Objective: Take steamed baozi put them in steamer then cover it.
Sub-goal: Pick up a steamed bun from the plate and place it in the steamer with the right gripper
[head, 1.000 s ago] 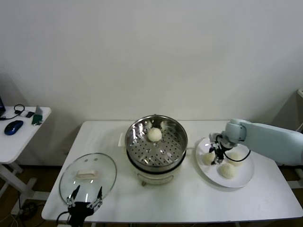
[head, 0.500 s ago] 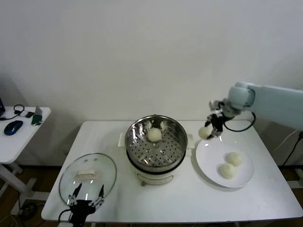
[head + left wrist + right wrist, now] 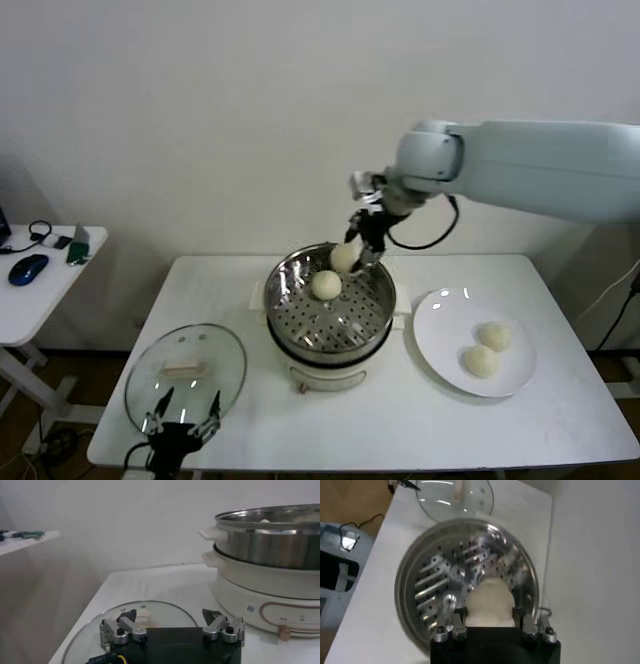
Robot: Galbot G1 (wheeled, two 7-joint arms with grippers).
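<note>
one baozi (image 3: 489,602) gripped by right gripper (image 3: 490,625), above steamer (image 3: 420,580)

Lab — bare white wall (image 3: 200,120), side desk (image 3: 40,290)

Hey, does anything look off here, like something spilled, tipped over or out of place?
Nothing stands out. The steamer sits upright with one baozi on its tray, the right gripper holds another over it, two wait on the plate, and the lid lies flat by the open left gripper.
</note>
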